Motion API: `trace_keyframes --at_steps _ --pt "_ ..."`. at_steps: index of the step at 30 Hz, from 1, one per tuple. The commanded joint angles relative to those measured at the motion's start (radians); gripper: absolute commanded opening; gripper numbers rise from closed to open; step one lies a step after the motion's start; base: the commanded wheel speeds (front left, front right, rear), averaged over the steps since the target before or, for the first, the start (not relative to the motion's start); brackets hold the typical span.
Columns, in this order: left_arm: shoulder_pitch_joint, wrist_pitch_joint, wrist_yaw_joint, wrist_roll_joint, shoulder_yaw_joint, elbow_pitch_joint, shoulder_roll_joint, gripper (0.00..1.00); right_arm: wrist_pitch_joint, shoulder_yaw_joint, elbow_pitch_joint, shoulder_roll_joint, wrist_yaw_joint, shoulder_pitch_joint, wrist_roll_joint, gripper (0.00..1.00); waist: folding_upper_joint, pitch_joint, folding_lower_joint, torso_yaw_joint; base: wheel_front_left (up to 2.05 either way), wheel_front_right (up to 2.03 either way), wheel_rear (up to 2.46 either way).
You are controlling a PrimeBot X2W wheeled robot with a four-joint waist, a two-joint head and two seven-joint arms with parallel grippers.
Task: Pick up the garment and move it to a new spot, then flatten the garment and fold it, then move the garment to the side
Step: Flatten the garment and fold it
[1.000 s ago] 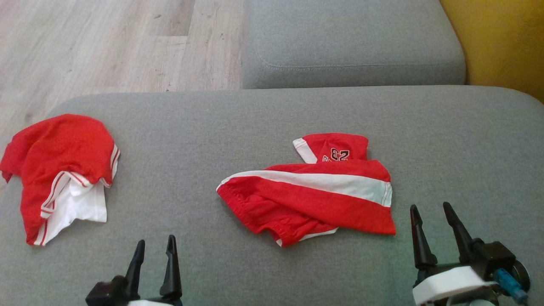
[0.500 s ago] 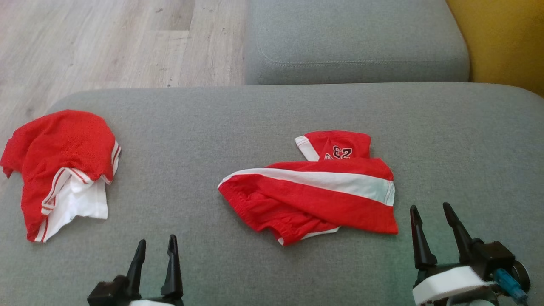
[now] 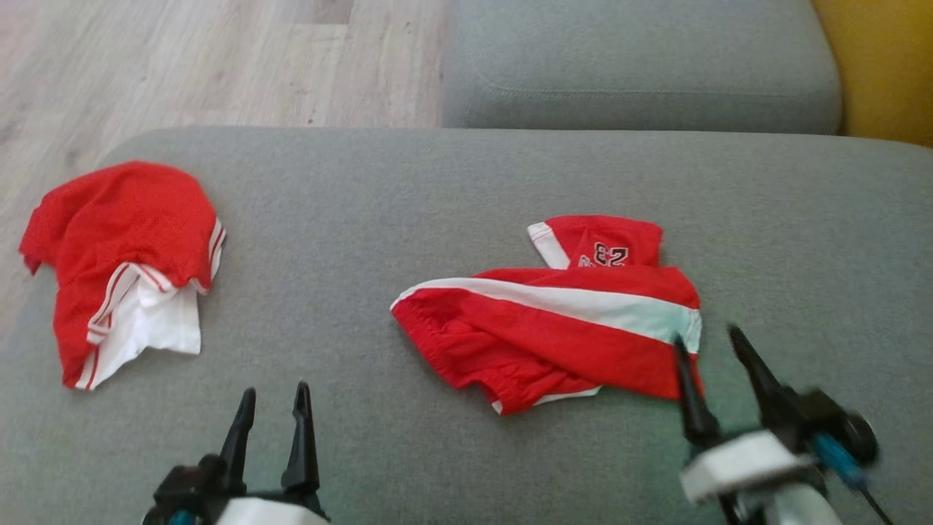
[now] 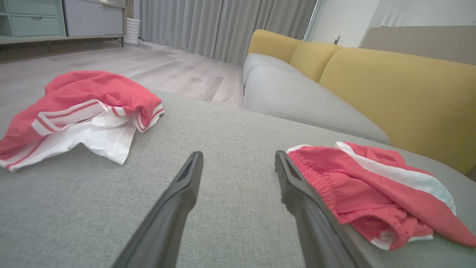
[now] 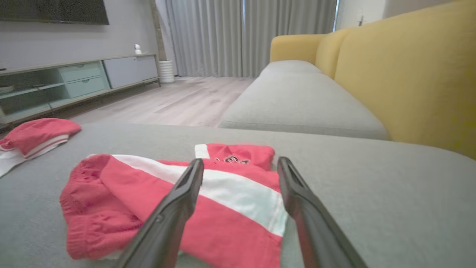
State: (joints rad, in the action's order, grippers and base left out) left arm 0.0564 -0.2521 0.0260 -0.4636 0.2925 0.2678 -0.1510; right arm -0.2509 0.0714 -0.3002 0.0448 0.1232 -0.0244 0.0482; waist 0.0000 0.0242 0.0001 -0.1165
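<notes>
The garment [image 3: 554,343], red shorts with a white side stripe and a number print, lies crumpled in the middle of the grey cushion [image 3: 437,189]. My right gripper [image 3: 707,337] is open just above the garment's right hem, its left fingertip over the red cloth. In the right wrist view the garment [image 5: 238,193] lies under and ahead of the open right gripper [image 5: 240,160]. My left gripper [image 3: 276,391] is open near the front edge, left of the garment and apart from it. The left wrist view has the garment [image 4: 372,186] beside the open left gripper [image 4: 238,154].
A second red and white garment [image 3: 124,248] lies bunched at the cushion's left end. Behind is another grey seat cushion [image 3: 641,65] and a yellow backrest [image 3: 882,65]. Wooden floor [image 3: 182,65] lies beyond the cushion's far left edge.
The head camera has shifted, sliding the whole picture a little. My right gripper has moved forward and left onto the garment's right hem. The left gripper has barely moved.
</notes>
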Motion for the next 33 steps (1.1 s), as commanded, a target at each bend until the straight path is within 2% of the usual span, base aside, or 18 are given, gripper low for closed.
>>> trace_keyframes --at_steps 1,8,16,20,21,22,23,24,29,33 --pt "-0.061 -0.009 -0.004 0.009 -0.031 -0.036 0.0 1.0 -0.011 0.044 0.028 0.005 0.008 0.094 -0.008 1.0 0.0 -0.009 -0.0001 -0.012 0.0 0.0 0.0" --pt "-0.095 -0.007 -0.01 0.023 0.005 -0.058 0.018 1.0 0.049 0.23 -0.129 0.005 0.008 0.316 -0.008 1.0 0.0 -0.06 -0.0001 -0.095 0.0 0.0 0.0" --pt "-0.13 -0.008 -0.018 0.026 0.026 -0.051 0.05 1.0 0.183 0.432 -0.438 0.013 0.008 0.558 0.043 1.0 0.0 -0.138 -0.0001 -0.209 0.0 0.0 0.0" --pt "-0.141 -0.009 -0.023 0.028 0.026 -0.044 0.061 1.0 0.217 0.466 -0.545 0.022 0.008 0.625 0.064 1.0 0.0 -0.16 -0.0001 -0.238 0.0 0.0 0.0" --pt "-0.143 -0.009 -0.024 0.029 0.025 -0.044 0.063 1.0 0.225 0.478 -0.566 0.022 0.008 0.637 0.069 0.81 0.0 -0.162 -0.0001 -0.242 0.0 0.0 0.0" --pt "-0.144 -0.009 -0.025 0.031 0.023 -0.043 0.066 1.0 0.235 0.49 -0.586 0.021 0.008 0.649 0.077 0.47 0.0 -0.164 -0.0001 -0.245 0.0 0.0 0.0" --pt "-0.145 -0.009 -0.026 0.032 0.021 -0.043 0.068 1.0 0.24 0.502 -0.602 0.021 0.008 0.659 0.086 0.31 0.0 -0.166 -0.0001 -0.247 0.0 0.0 0.0" --pt "-0.145 -0.009 -0.028 0.034 0.018 -0.042 0.07 1.0 0.239 0.511 -0.614 0.021 0.008 0.669 0.095 0.0 0.0 -0.167 -0.0001 -0.248 0.0 0.0 0.0" --pt "-0.14 -0.01 -0.031 0.041 0.005 -0.042 0.076 1.0 0.195 0.535 -0.636 0.021 0.008 0.707 0.121 0.0 0.0 -0.163 -0.0001 -0.236 0.0 0.0 0.0" --pt "-0.136 -0.01 -0.033 0.051 -0.006 -0.045 0.079 1.0 0.118 0.524 -0.634 0.021 0.008 0.74 0.127 0.0 0.0 -0.151 -0.0001 -0.207 0.0 0.0 0.0"
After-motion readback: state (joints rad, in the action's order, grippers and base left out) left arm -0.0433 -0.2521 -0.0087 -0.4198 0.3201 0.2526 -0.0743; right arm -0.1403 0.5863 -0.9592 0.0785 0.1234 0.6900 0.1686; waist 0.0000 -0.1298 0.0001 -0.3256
